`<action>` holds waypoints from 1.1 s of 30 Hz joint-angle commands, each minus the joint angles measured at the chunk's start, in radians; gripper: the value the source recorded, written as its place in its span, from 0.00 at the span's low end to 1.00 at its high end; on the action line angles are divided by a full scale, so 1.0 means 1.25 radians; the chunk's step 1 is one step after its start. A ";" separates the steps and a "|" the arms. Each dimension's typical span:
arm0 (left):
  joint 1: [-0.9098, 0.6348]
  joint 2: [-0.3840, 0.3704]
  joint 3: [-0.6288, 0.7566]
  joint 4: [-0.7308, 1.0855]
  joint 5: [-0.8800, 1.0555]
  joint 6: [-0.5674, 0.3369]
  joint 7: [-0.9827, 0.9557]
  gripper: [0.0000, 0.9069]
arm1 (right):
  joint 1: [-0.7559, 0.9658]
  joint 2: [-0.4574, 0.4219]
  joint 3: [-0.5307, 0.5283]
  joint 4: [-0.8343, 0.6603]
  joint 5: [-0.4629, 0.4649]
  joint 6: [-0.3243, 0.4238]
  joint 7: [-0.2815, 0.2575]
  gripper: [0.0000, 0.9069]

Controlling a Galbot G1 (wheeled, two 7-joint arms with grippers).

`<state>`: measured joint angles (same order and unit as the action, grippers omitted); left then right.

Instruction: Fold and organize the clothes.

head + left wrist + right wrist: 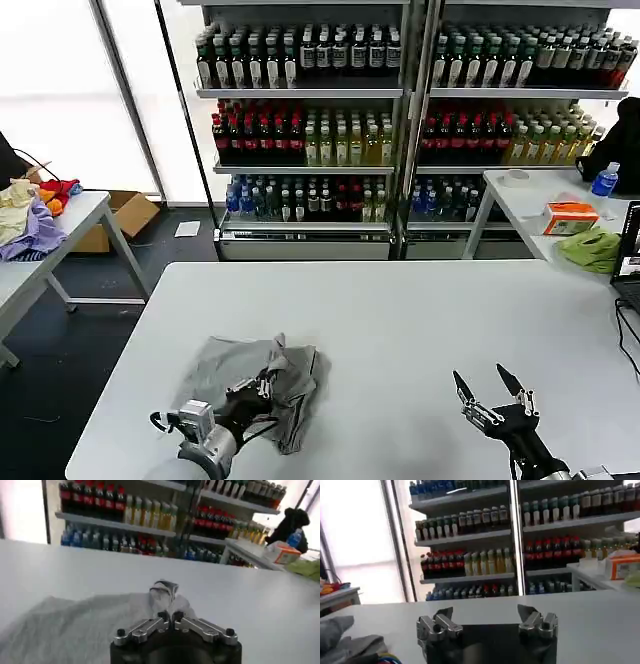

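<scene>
no readable text, bottle labels on the shelves (pixel 400 120) too small, orange box (pixel 570 217) print illegible

Black grippers, silver-grey linkage fingers (pixel 145 628) (dark bolt heads), pointed black tips.

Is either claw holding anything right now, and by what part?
Left claw is shut on a bunched fold of the grey shirt. Right claw is open, holding nothing.

The grey shirt (pixel 258 380) is bunched, its chest print and collar folded out of sight; the left gripper (pixel 262 384) covers its six-o'clock edge.
</scene>
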<state>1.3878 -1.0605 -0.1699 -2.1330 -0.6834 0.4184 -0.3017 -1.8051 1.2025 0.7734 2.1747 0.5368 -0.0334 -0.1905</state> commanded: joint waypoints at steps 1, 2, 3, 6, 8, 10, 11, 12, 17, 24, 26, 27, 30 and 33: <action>-0.004 -0.058 0.060 0.010 0.003 0.023 -0.020 1.00 | 0.001 0.000 -0.001 -0.003 0.000 0.000 0.000 1.00; -0.002 -0.060 0.049 -0.011 -0.025 0.031 -0.032 1.00 | 0.001 0.000 0.000 -0.003 0.000 0.000 0.000 1.00; -0.001 -0.060 0.043 -0.019 -0.033 0.035 -0.038 1.00 | 0.001 0.000 0.000 -0.004 0.000 0.001 0.000 1.00; 0.011 -0.049 0.003 -0.090 -0.067 0.036 -0.049 1.00 | 0.002 0.001 -0.002 -0.007 0.001 0.001 0.000 1.00; 0.023 -0.032 -0.043 -0.133 -0.102 0.039 -0.051 1.00 | 0.007 0.003 -0.010 -0.008 -0.001 0.001 0.001 1.00; 0.034 -0.016 -0.083 -0.174 -0.118 0.039 -0.046 1.00 | 0.012 0.004 -0.016 -0.008 -0.002 0.001 0.001 1.00; 0.039 -0.003 -0.116 -0.188 -0.127 0.039 -0.045 1.00 | 0.016 0.004 -0.019 -0.009 -0.003 0.001 0.002 1.00; 0.043 0.006 -0.150 -0.197 -0.136 0.040 -0.041 1.00 | 0.018 0.005 -0.021 -0.010 -0.003 0.001 0.002 1.00; 0.043 0.042 -0.334 -0.167 -0.141 0.059 0.008 1.00 | 0.015 0.000 -0.026 -0.014 -0.003 0.004 0.001 1.00; 0.029 0.038 -0.366 0.073 -0.092 0.080 0.023 1.00 | 0.006 0.000 -0.031 -0.008 -0.010 0.011 0.001 1.00; 0.026 0.026 -0.353 0.108 -0.090 0.076 0.016 1.00 | 0.004 0.000 -0.030 -0.006 -0.015 0.011 0.002 1.00; 0.023 0.017 -0.343 0.129 -0.090 0.075 0.008 1.00 | 0.003 0.000 -0.028 -0.003 -0.017 0.011 0.001 1.00; 0.012 -0.003 -0.322 0.160 -0.082 0.065 -0.001 1.00 | 0.000 -0.003 -0.023 0.000 -0.016 0.011 0.000 1.00; 0.003 -0.018 -0.307 0.163 -0.080 0.070 -0.031 1.00 | -0.003 -0.003 -0.019 0.004 -0.019 0.010 -0.001 1.00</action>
<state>1.4069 -1.0470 -0.5160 -2.0977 -0.7929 0.4947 -0.3005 -1.8068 1.1984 0.7477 2.1724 0.5187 -0.0214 -0.1900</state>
